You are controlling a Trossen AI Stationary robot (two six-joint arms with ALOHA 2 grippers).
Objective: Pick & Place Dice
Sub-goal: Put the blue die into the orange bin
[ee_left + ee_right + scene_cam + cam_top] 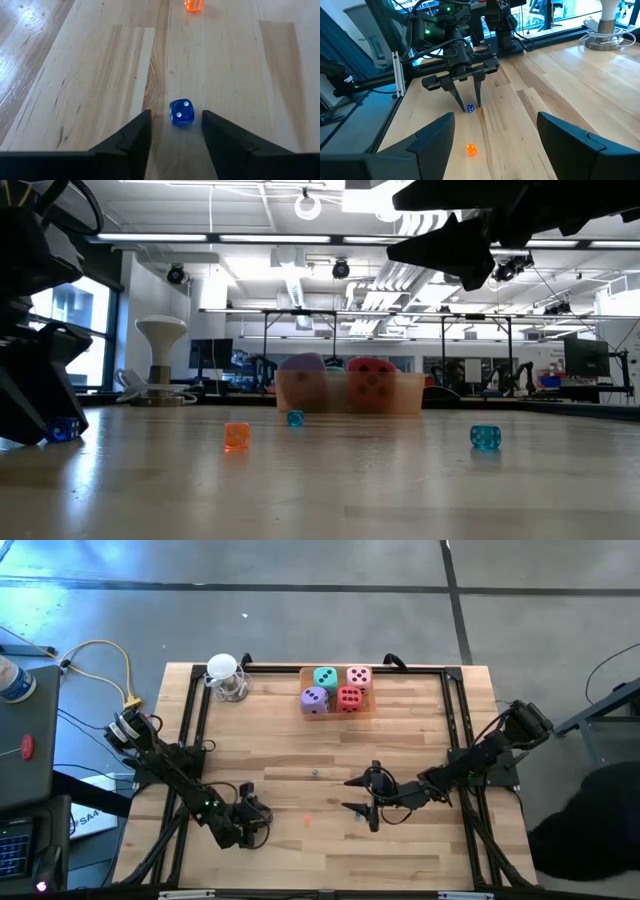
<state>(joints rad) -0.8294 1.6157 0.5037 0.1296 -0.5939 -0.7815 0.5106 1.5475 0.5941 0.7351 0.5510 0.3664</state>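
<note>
Straddling a small blue die (181, 112), the left claw (175, 117) sits low on the table (300, 750) at about 8 o'clock in the high view. Its two fingers stand released, one on each side of the die. The left wrist view shows a sliver of bare wood between the die and each fingertip, so nothing is gripped. The die shows two white pips on its upper face. From the right wrist view the same claw points down at the table with the blue die between its tips.

A small orange die (471, 149) lies on the wood between the two claws, apart from both.

The right claw (347, 794) hangs above the table just toward 5 o'clock of the middle, pointing at 9 o'clock. Its fingers are spread wide and empty.

The task's four dice are at 12 o'clock, close together in a shallow tray (374, 702) against the far edge and well away from both claws. The teal (325, 678) and pink (359, 677) dice sit on the far side, with the purple (314, 699) and red (349, 698) ones on the near side. Not all four touch their neighbours.

Two small teal dice also lie on the wood, one near the middle (295, 419) and one close under the right claw (485, 437). A white stand (225, 675) is at 11 o'clock, beside the tray.
</note>
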